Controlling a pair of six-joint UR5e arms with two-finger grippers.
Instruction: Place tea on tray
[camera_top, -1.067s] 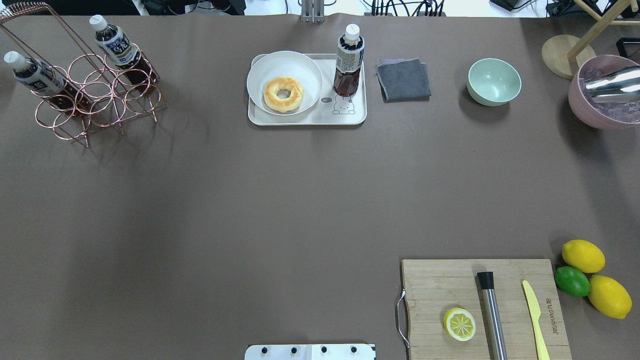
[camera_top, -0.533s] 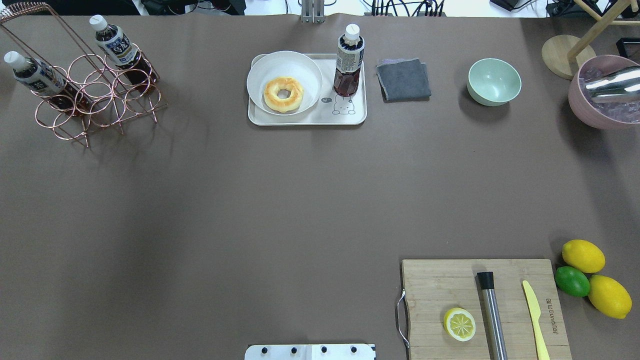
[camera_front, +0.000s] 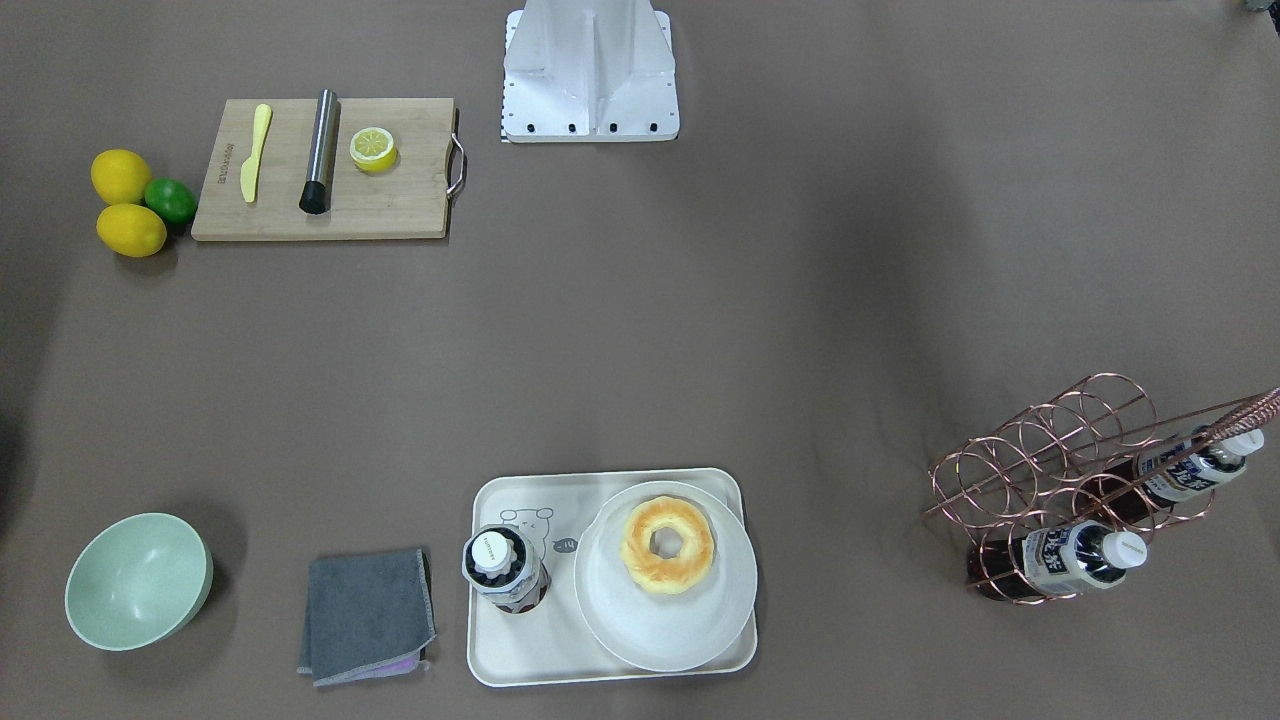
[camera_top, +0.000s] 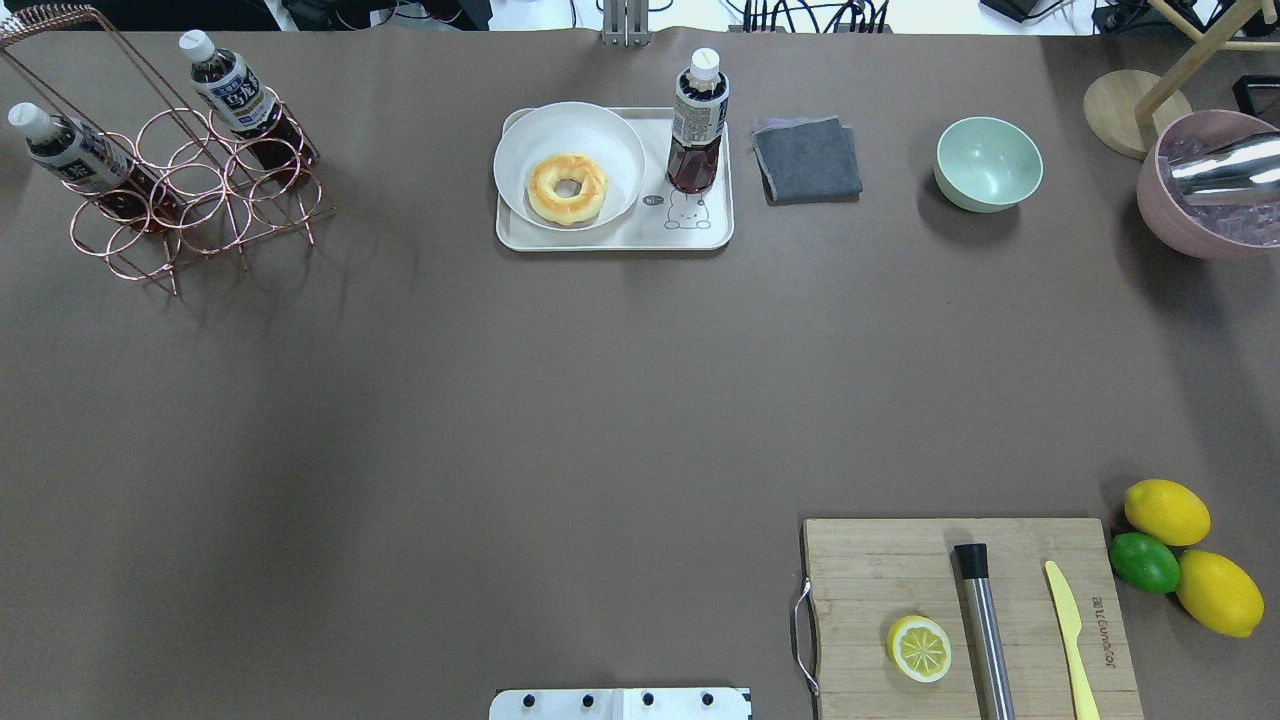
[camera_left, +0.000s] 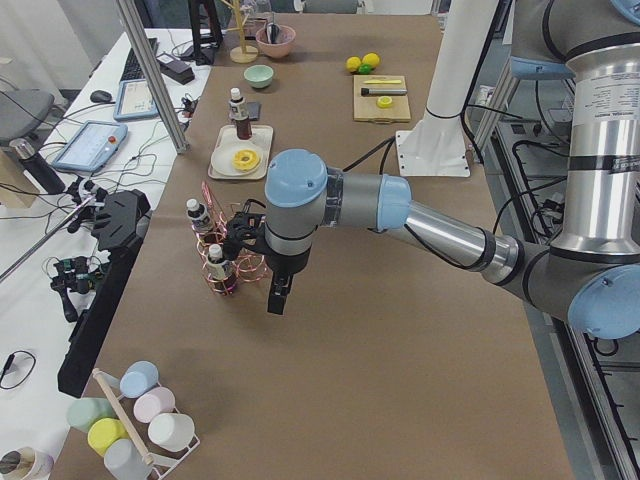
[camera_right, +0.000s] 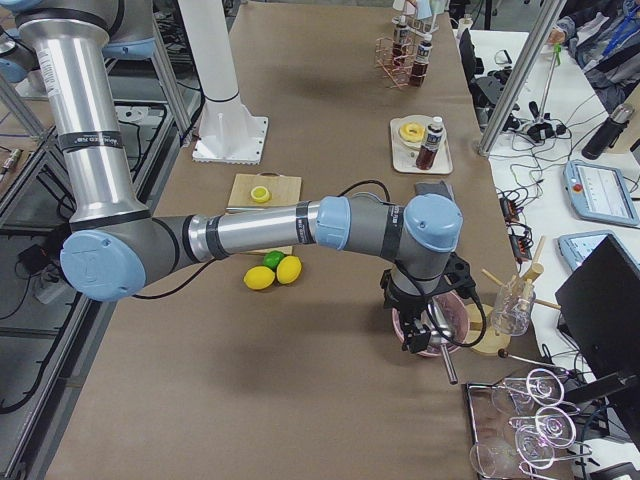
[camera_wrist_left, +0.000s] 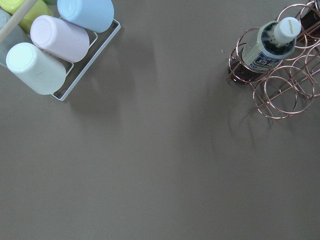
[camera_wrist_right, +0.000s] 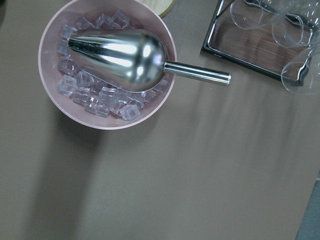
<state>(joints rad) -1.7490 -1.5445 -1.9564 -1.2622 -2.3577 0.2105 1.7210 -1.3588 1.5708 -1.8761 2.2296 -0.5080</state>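
A: In the front view, where is the tea (camera_front: 505, 572) standing?
B: It is standing up on the tray (camera_front: 520, 650), just beside the plate (camera_front: 650, 630). We are looking down on its white cap.
A: And from overhead?
B: The tea (camera_top: 697, 125) is showing dark red-brown drink, a white and blue label and a white cap. It is sitting on the tray's right side, so I am thinking the job is done.
A: How is it going to feel?
B: I am guessing light, smooth and a bit squishy. Holding it round the label is looking safest. It is tall and thin, so a bump could be tipping it.
A: The left side view?
B: The left gripper (camera_left: 277, 295) is hanging near the rack (camera_left: 235, 265), well away from the tea. I cannot tell if it is open.
A: The right side view?
B: The right gripper (camera_right: 420, 335) is hanging over the pink bowl (camera_right: 455, 318). I cannot tell there either.
A: The wrist cameras?
B: They are showing no fingers.
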